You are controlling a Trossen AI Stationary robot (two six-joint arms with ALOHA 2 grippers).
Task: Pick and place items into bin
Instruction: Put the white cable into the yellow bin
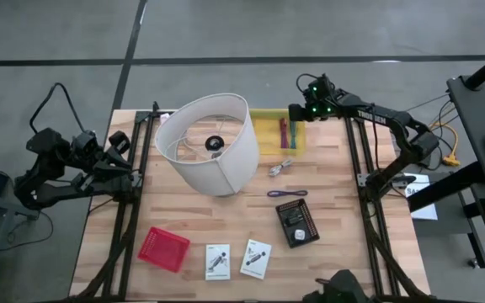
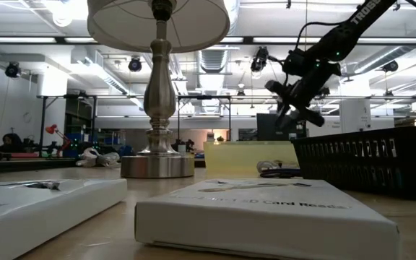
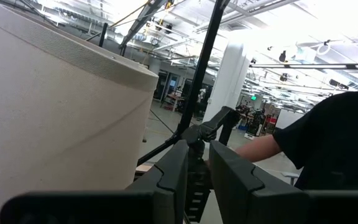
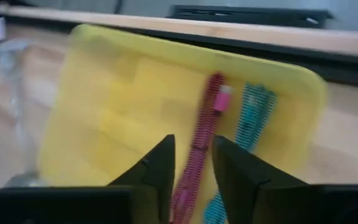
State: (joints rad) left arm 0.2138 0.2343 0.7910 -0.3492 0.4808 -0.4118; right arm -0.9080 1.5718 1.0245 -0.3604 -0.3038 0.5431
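A grey concrete floor (image 1: 226, 34) with dark seams surrounds the wooden table (image 1: 327, 177). Beyond it lies an open workshop hall: a white ceiling (image 2: 42, 50) with ducts (image 2: 215, 61) and hanging lights (image 2: 136, 65), and benches (image 2: 20, 155) along the left. A white column (image 3: 232, 81) rises in the left wrist view, a person (image 3: 334, 149) in black beside it.

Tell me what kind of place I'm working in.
Probably an industrial lab or workshop: exposed white ceiling ducts, hanging strip lights, and cluttered workbenches beyond the light wooden table.
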